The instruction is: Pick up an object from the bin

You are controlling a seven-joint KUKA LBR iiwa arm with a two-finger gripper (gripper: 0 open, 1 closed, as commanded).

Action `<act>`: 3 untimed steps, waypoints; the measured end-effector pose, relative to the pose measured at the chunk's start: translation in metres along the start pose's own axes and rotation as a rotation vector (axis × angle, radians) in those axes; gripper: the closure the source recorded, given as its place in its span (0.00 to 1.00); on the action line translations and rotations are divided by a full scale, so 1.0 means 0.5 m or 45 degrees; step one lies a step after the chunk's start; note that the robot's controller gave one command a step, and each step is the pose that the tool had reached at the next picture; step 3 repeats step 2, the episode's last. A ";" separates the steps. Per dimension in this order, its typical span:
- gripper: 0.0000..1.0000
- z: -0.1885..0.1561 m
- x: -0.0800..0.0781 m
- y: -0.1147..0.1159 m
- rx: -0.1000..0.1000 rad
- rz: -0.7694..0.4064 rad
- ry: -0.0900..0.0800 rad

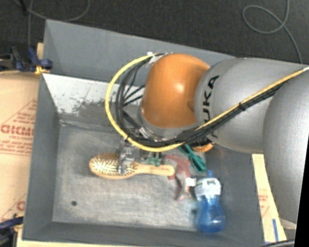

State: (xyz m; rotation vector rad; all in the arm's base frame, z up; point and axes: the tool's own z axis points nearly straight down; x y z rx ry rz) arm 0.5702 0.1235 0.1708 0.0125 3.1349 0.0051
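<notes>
You see the tool [126, 159] low over the tan oval wooden hairbrush [104, 168], but you cannot tell its grip.

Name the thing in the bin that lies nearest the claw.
The tan hairbrush, bristles up, mid-bin: the claw sits right above it. The blue bottle and the green thing lie farther right.

Inside the bin [104, 198]: hairbrush [115, 167] lies flat mid-floor, head toward view left, handle toward view right. The gripper [127, 158] sits directly above the junction of head and handle. The bottle [208, 204] lies right of the brush, toward the lower-right corner, cap end pointing back. A few small items [180, 172] are heaped between brush handle and bottle, partly under the arm.
</notes>
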 end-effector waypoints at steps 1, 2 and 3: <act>1.00 -0.029 -0.005 -0.008 0.002 0.018 0.005; 1.00 -0.122 0.015 -0.003 0.003 0.001 0.005; 1.00 -0.122 0.015 -0.003 0.003 0.001 0.005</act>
